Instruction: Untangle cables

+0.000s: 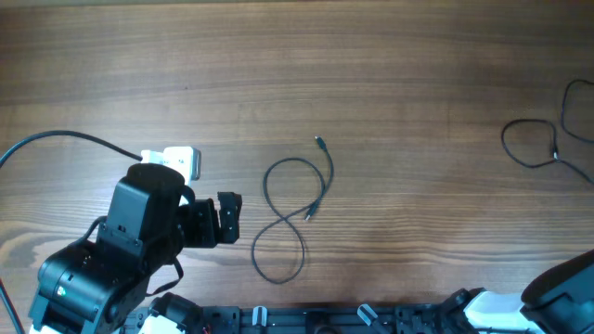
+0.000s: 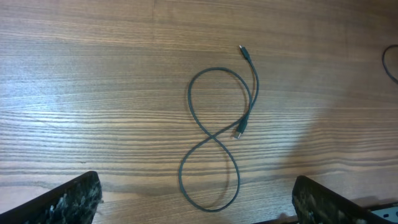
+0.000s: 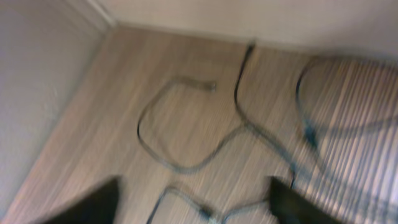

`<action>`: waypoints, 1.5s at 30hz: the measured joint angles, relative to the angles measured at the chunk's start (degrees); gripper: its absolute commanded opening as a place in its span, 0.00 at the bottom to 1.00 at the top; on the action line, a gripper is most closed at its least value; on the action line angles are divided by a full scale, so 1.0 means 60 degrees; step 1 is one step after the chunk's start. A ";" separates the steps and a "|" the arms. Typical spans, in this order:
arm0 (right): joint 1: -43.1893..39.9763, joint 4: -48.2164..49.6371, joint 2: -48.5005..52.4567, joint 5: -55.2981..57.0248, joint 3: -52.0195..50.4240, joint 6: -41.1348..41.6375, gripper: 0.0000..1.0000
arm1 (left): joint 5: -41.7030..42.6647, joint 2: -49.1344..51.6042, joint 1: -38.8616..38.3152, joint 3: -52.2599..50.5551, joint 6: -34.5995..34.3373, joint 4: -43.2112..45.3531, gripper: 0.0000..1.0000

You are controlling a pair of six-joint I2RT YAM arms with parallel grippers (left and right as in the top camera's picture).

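As the wooden table carried tangled cables at its 3 o'clock edge, the left gripper hovered released at 9 o'clock of 1 figure-8 cable, not touching it. The right gripper, blurred, looked released over several strands. This seemed the reaching step; next, 1 strand needed pinching.

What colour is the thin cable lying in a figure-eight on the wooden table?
The thin figure-eight cable is dark greenish-grey, clearest in the left wrist view.
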 measured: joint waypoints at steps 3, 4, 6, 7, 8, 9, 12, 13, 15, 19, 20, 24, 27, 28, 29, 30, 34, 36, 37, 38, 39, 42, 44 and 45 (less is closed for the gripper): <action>0.0583 -0.0929 0.0248 -0.0087 -0.0015 0.0663 0.93 | 0.0000 0.0000 0.0000 0.0000 0.0000 0.0000 1.00; 0.0809 -0.1111 0.0364 -0.0051 -0.0025 0.0969 0.94 | 0.0000 0.0000 0.0000 0.0000 0.0000 0.0000 1.00; 0.1351 -0.1147 0.0758 -0.0011 -0.0102 0.1534 0.95 | 0.0000 0.0000 0.0000 0.0000 0.0000 0.0000 1.00; 0.1654 -0.1155 0.1024 0.0000 -0.0189 0.1807 0.99 | 0.0000 0.0000 0.0000 0.0000 0.0000 0.0000 1.00; 0.1876 -0.1191 0.1290 0.0062 -0.0215 0.1974 0.99 | 0.0000 0.0000 0.0000 0.0000 0.0000 0.0000 1.00; 0.2095 -0.1188 0.1599 0.0131 -0.0215 0.2109 0.93 | 0.0000 0.0000 0.0000 0.0000 0.0000 0.0000 1.00; 0.2481 -0.1406 0.2554 0.0266 -0.0229 0.2419 0.81 | 0.0000 0.0000 0.0000 -0.0004 0.0000 -0.0004 1.00; 0.2521 -0.1530 0.2841 0.0280 -0.0240 0.2594 0.80 | 0.0000 0.0000 0.0000 0.0000 0.0000 0.0000 1.00; 0.2517 -0.1712 0.3071 0.0313 -0.0251 0.2918 0.79 | 0.0000 0.0000 0.0000 0.0000 0.0000 0.0000 1.00; 0.2517 -0.1869 0.3075 0.0357 -0.0251 0.3144 0.52 | 0.0000 0.0000 0.0000 0.0000 0.0000 0.0000 1.00; 0.2517 -0.1883 0.3078 0.0357 -0.0251 0.3173 0.44 | 0.0000 0.0000 0.0000 -0.0004 0.0000 0.0000 1.00; 0.2517 -0.1898 0.3093 0.0357 -0.0251 0.3377 0.37 | 0.0000 0.0000 0.0000 0.0000 0.0000 0.0000 1.00; 0.2517 -0.1858 0.3093 0.0386 -0.0251 0.3388 0.36 | 0.0000 0.0000 0.0000 0.0000 0.0000 0.0000 1.00; 0.2517 -0.1829 0.3093 0.0484 -0.0251 0.3388 0.32 | 0.0000 0.0000 0.0000 -0.0004 0.0000 0.0000 1.00; 0.2517 -0.1774 0.3093 0.0616 -0.0251 0.3391 0.21 | 0.0000 0.0000 0.0000 0.0000 0.0000 0.0000 1.00; 0.2517 -0.1647 0.3093 0.0776 -0.0251 0.3377 0.04 | 0.0000 0.0000 0.0000 0.0000 0.0000 0.0000 1.00; 0.2517 -0.1384 0.3100 0.1104 -0.0251 0.3421 0.04 | 0.0000 0.0000 0.0000 0.0000 0.0000 0.0000 1.00; 0.2517 -0.1359 0.3107 0.1129 -0.0251 0.3421 0.40 | 0.0000 0.0000 0.0000 0.0000 0.0000 0.0000 1.00; 0.2517 -0.1355 0.3111 0.1137 -0.0251 0.3421 0.56 | 0.0000 0.0000 0.0000 0.0000 0.0000 0.0000 1.00; 0.2517 -0.1359 0.3118 0.1137 -0.0251 0.3442 0.65 | 0.0000 0.0000 0.0000 0.0000 0.0000 0.0000 1.00; 0.2517 -0.1381 0.3136 0.1140 -0.0251 0.3424 0.67 | 0.0000 0.0000 0.0000 0.0000 0.0000 0.0000 1.00; 0.2517 -0.1712 0.3147 0.1144 -0.0248 0.3599 0.68 | 0.0000 0.0000 0.0000 -0.0004 0.0000 -0.0004 1.00; 0.2517 -0.1909 0.3144 0.1180 -0.0229 0.4102 0.57 | 0.0000 0.0000 0.0000 0.0000 0.0000 0.0000 1.00; 0.2517 -0.1909 0.3144 0.1209 -0.0229 0.4251 0.52 | 0.0000 0.0000 0.0000 0.0000 0.0000 0.0000 1.00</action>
